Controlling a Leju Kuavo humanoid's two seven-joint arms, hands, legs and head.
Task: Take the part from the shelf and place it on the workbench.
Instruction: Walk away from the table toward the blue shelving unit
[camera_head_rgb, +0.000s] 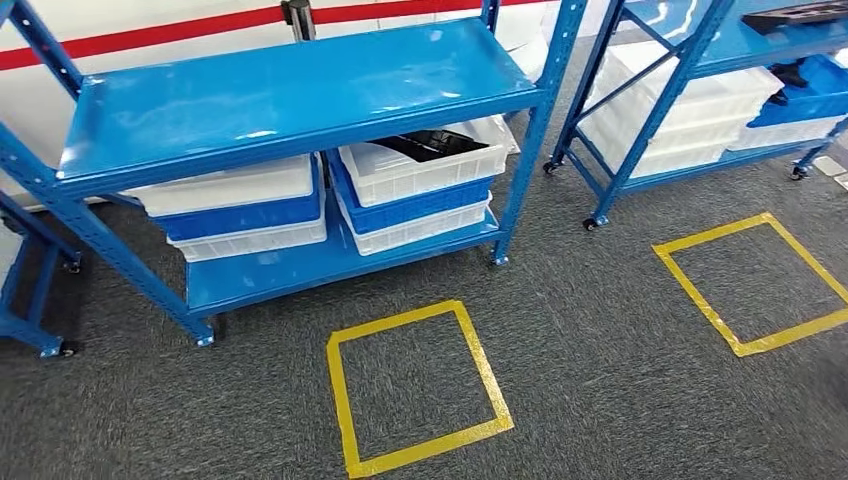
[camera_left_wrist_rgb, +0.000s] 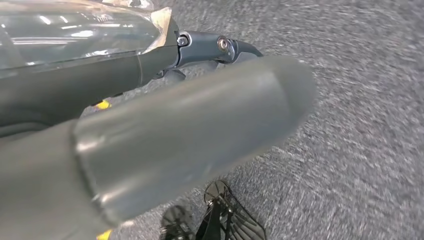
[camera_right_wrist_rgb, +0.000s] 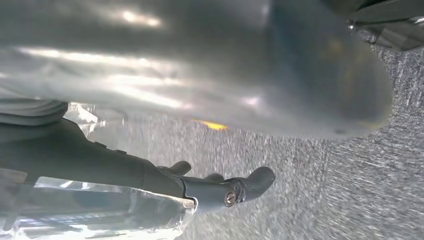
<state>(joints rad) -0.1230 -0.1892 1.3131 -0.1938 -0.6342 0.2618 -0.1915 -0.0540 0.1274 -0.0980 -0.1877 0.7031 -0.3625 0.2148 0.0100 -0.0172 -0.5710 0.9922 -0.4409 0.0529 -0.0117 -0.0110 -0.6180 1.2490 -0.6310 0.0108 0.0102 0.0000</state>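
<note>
At twelve o'clock the black part (camera_head_rgb: 425, 146) is lying in its white crate (camera_head_rgb: 420, 170); I'm hanging my left hand (camera_left_wrist_rgb: 150, 130) and right hand (camera_right_wrist_rgb: 210, 185) empty, fingers loosely apart, nothing fetched yet

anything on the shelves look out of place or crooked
One thing stands out: a black part lies slanted in the top white bin on the near blue rack's lower shelf, one end poking above the rim. The bin stacks sit a little uneven. Nothing looks spilled or broken.

Blue shelf (camera_head_rgb: 300, 95), white and blue crates (camera_head_rgb: 415, 190) on lower tier.
</note>
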